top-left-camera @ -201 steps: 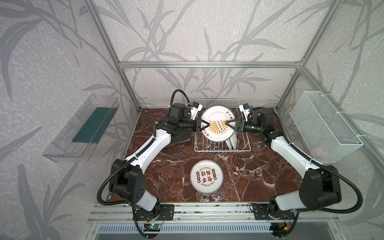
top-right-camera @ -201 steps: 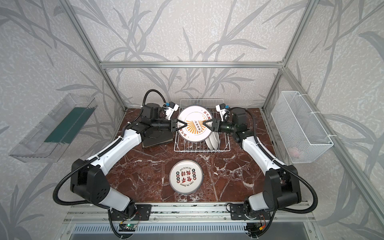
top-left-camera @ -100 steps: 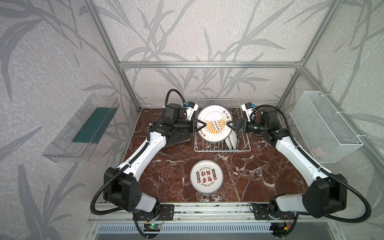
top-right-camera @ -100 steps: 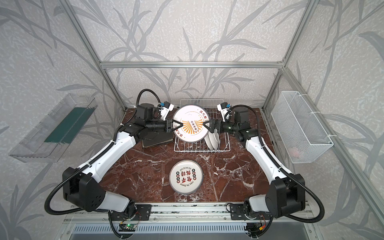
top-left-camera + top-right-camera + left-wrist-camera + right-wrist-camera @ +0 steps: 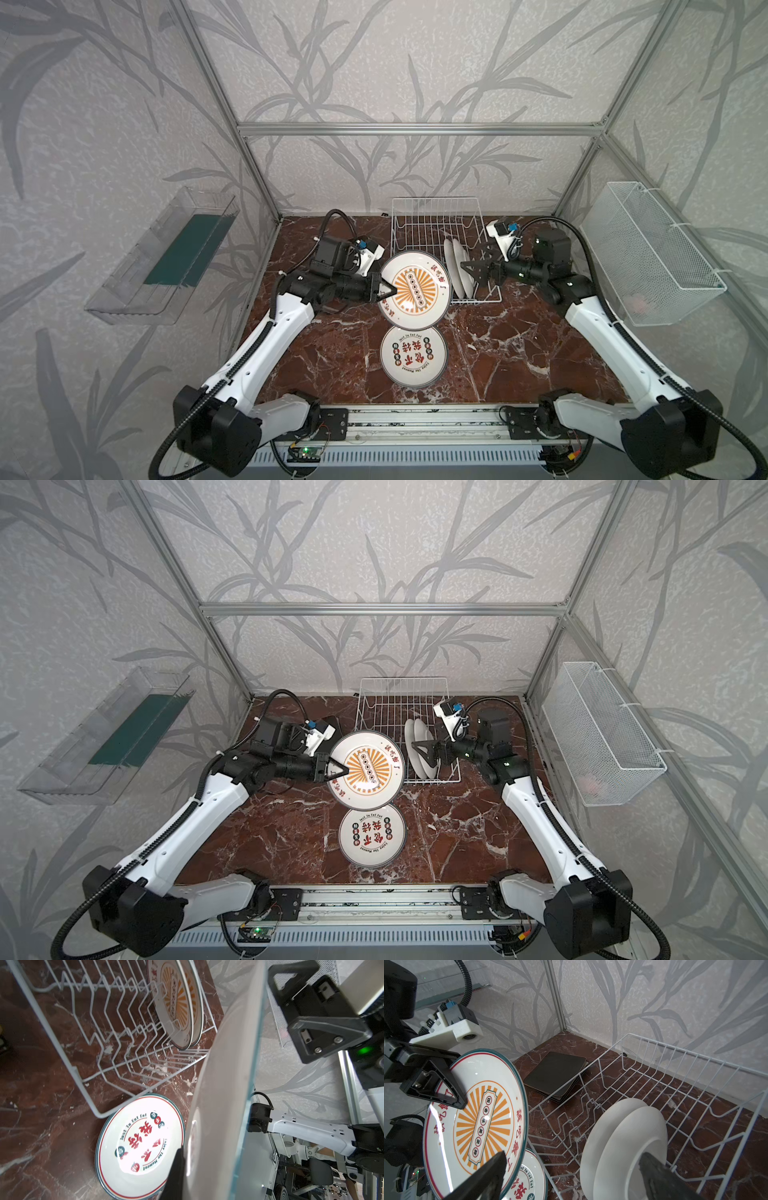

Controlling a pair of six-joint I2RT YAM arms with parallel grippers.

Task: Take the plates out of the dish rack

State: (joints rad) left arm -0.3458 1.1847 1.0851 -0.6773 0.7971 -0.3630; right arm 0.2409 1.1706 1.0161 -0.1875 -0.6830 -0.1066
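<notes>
Left claw (image 5: 390, 291) gripping sunburst plate (image 5: 419, 291) at its nine-o'clock rim, hanging twelve o'clock of lettered plate (image 5: 413, 356) lying flat (on surface (image 5: 328, 353)), right claw (image 5: 471, 276) gaping wide near two plates (image 5: 451, 259) standing in dish rack (image 5: 434, 216).

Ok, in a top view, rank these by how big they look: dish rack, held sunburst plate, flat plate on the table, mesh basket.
1. mesh basket
2. dish rack
3. held sunburst plate and flat plate, unranked: the held one looks slightly larger, but it is raised nearer the camera.
</notes>
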